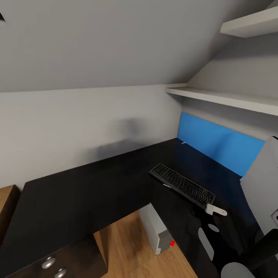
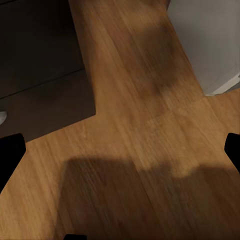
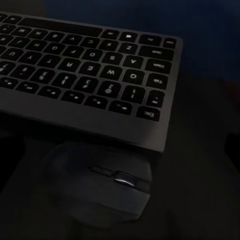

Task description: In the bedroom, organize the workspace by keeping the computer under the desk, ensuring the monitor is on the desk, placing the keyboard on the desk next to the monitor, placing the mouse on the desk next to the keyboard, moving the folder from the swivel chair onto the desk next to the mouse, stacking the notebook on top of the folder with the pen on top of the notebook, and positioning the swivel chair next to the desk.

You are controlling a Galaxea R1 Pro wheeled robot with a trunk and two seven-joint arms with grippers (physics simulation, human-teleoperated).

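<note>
The glossy black L-shaped surface fills the corner under the sloped ceiling, its blue back panel along the far right edge and its dark drawers with round silver knobs at the near left. The boxy light-grey computer tower stands on the wooden floor beneath the surface's inner corner. Part of the light-grey back of the monitor rises at the right edge.

The slim dark-grey keyboard with black keys lies on the right wing, its long axis running from the inner corner toward the right edge. In the right wrist view the small dark oval mouse sits just beside the keyboard's near long edge, close to one end, directly ahead of the right end effector. The right arm is plainly the nearer one, though I cannot tell whether it is released or clenched. The left end effector hangs spread wide over the floor, gripping nothing.
</note>
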